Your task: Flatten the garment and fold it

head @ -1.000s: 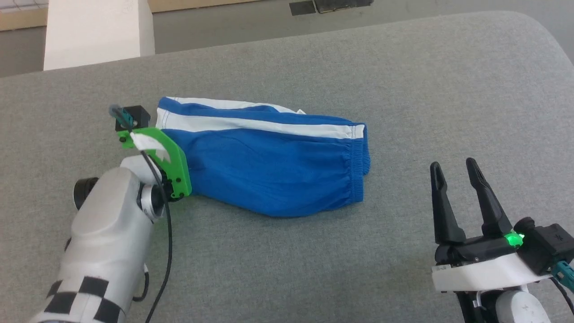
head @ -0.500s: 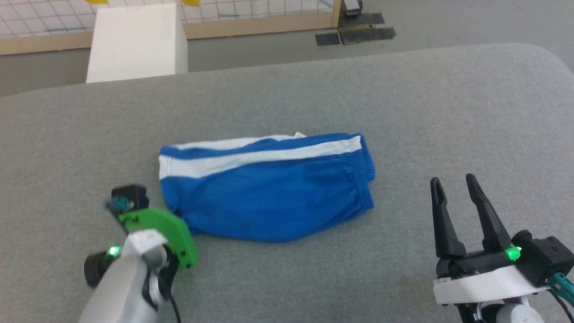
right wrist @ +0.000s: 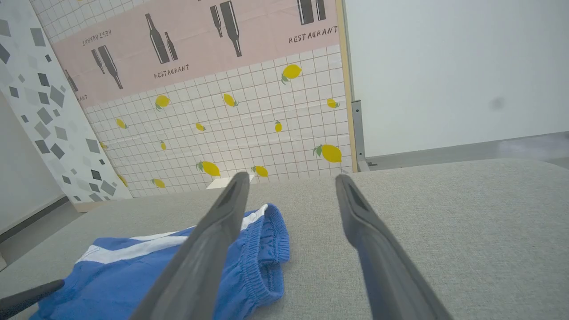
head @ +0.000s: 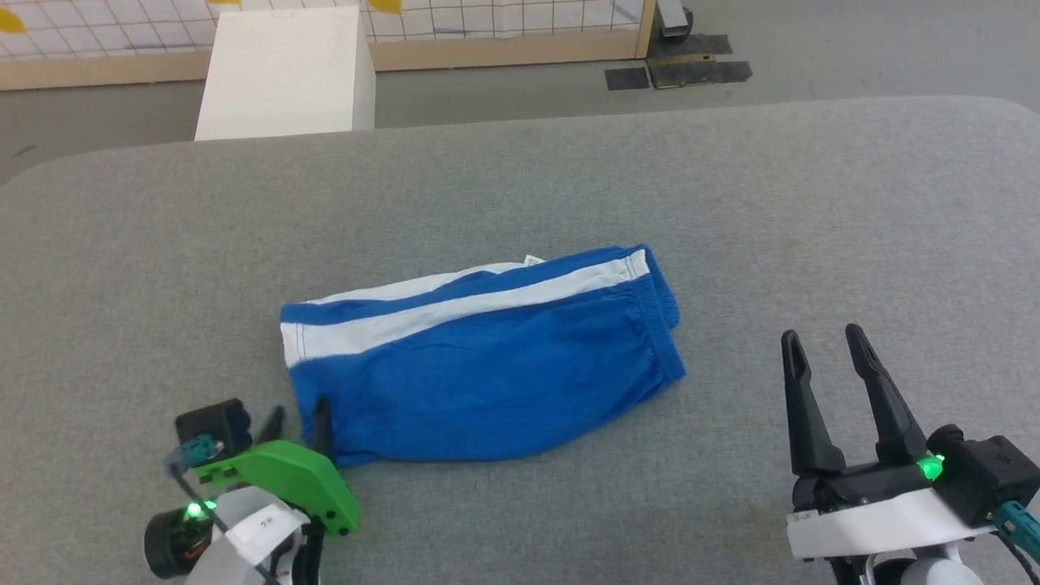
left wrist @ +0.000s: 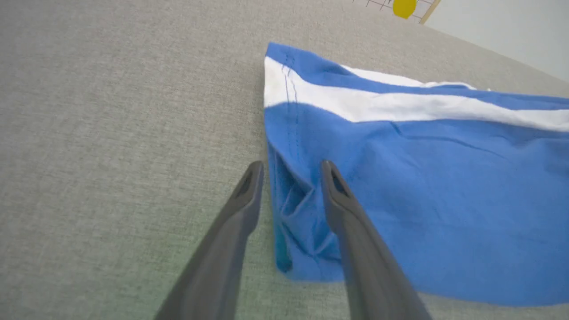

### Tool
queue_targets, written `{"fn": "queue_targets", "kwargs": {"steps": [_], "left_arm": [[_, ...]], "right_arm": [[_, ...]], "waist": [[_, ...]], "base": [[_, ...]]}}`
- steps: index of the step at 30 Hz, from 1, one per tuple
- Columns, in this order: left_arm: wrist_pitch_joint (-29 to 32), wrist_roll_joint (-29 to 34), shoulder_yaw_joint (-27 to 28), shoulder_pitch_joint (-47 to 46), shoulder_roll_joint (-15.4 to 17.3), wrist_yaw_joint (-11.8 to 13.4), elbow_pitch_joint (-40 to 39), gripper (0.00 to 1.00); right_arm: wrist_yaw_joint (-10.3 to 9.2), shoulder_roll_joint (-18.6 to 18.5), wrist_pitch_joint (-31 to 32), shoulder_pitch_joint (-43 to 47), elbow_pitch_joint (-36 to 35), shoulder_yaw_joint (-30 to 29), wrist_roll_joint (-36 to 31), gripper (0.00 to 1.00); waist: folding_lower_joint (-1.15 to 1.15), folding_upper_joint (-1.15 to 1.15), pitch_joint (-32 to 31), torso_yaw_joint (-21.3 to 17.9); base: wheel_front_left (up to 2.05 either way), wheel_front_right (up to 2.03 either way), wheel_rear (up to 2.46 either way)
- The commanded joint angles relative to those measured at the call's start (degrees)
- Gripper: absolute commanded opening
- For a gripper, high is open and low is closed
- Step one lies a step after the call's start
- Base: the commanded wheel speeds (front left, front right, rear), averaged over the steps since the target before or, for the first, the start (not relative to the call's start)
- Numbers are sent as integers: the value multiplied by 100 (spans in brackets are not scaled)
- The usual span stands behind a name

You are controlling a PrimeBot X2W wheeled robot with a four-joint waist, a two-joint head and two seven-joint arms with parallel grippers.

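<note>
In the head view, you see the garment (head: 487,366) lying near the middle of the grey padded table (head: 812,203), folded over on itself. Its white side stripe (head: 455,313) runs along the far edge, the gathered waistband (head: 662,341) points toward your right side and the hem (head: 294,357) toward your left. Your left gripper (head: 296,417) sits at the lower left, its dark tips right at the near hem corner. Your right gripper (head: 821,335) rests at the lower right, well apart from the shorts, with its two fingers spread and nothing between them. A white box (head: 284,73) stands on the floor beyond the table's far edge.

In the left wrist view, your left gripper (left wrist: 291,169) is parted. One finger (left wrist: 242,200) lies over bare grey cloth just beside the hem and the other finger (left wrist: 344,204) over the blue fabric, so the rumpled hem corner (left wrist: 289,222) sits in the gap. You cannot tell whether either finger touches the fabric; it is not clamped.

In the right wrist view, your right gripper (right wrist: 291,178) is wide apart and empty above the table. The garment (right wrist: 111,275) lies at the lower left of that view, waistband nearest. A dark fingertip (right wrist: 26,298) of the other arm shows at the left edge. A tiled wall panel (right wrist: 222,115) printed with lemons stands behind.
</note>
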Motion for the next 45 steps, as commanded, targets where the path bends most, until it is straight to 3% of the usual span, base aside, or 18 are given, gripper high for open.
{"fn": "queue_targets", "kwargs": {"steps": [1, 8, 14, 20, 23, 33, 38, 45], "left_arm": [[-224, 39, 44, -36, -39, -35, 40, 100], [-1551, 226, 276, -47, -116, -303, -102, 100], [-1692, 815, 851, -46, -388, -841, -822, 100], [-1694, 1488, 1423, 161, -864, -1527, -1398, 100], [-1695, 1695, 1555, 180, -995, -1733, -1548, 100], [-1695, 1930, 1589, 109, -1105, -1910, -1625, 100], [-1695, 1854, 1521, 73, -1108, -1922, -1622, 100], [-1696, 1844, 1478, 24, -1109, -1929, -1598, 100]], "right_arm": [[-8, 5, -32, -11, -4, -21, -44, 100], [-8, 5, -17, -49, -9, -79, -100, 100], [-8, 5, 206, -295, 69, -85, -136, 100], [-8, 5, 1408, -1005, 677, -6, -113, 100], [-8, 5, 2173, -1438, 1105, -125, -51, 100], [-8, 5, 4355, -2497, 2468, -398, -243, 100], [-8, 5, 4934, -2745, 2810, -546, -441, 100], [-8, 5, 5492, -2869, 3227, -503, -158, 100]], "waist": [[0, 0, 18, 39], [0, 0, -16, 228], [0, 0, -34, 449], [0, 0, 27, 617], [0, 0, 93, 724], [0, 0, 335, 1014], [0, 0, 424, 1088], [0, 0, 501, 1112]], "base": [[0, 0, 0], [0, 0, 0], [0, 0, 0], [0, 0, 0], [0, 0, 0], [0, 0, 0], [0, 0, 0], [0, 0, 0]]}}
